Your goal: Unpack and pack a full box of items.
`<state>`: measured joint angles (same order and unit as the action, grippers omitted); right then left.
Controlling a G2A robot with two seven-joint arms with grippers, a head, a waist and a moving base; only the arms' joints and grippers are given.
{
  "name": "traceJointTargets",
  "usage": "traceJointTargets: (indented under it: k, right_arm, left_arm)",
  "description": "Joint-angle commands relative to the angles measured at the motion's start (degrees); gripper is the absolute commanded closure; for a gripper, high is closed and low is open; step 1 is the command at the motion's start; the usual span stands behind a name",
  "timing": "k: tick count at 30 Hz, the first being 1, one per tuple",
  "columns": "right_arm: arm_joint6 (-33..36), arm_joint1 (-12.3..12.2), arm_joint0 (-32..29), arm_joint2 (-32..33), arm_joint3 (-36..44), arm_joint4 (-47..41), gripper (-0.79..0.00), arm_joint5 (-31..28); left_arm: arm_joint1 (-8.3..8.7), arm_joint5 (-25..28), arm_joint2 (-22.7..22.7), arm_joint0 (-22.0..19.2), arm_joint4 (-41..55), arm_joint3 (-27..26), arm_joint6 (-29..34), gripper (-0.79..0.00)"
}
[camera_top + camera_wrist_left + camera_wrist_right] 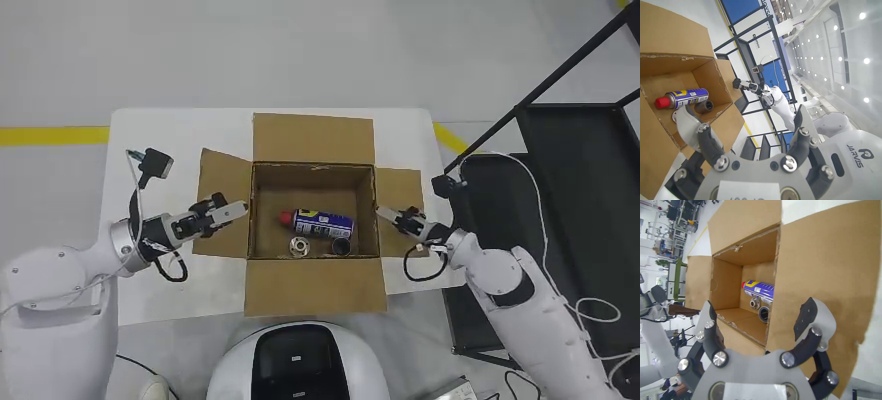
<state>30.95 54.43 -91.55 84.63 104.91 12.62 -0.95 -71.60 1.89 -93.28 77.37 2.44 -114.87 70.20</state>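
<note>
An open cardboard box stands in the middle of the white table, flaps spread. Inside lie a blue spray can with a red cap, a silver flanged fitting and a short dark metal sleeve. My left gripper hovers open over the box's left flap. My right gripper hovers open over the right flap. Nothing is between either pair of fingers.
A black metal rack stands just right of the table. The near flap lies toward the robot and the far flap stands behind the box. A yellow floor line runs past the table's far side.
</note>
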Motion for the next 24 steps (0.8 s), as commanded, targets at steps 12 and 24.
traceJointTargets:
  k: [12,24]
  right_arm:
    - [-0.75,1.29,3.38,-6.06,-4.40,-1.98,-0.785,-2.04]
    - [-2.76,2.58,8.38,-10.59,-7.56,-2.30,-0.785,-4.28]
  left_arm:
    - [2.04,-1.89,-3.72,5.76,-7.06,1.26,0.72,-0.785]
    - [2.92,-3.47,-2.23,10.03,-8.34,8.61,-3.34,-0.785]
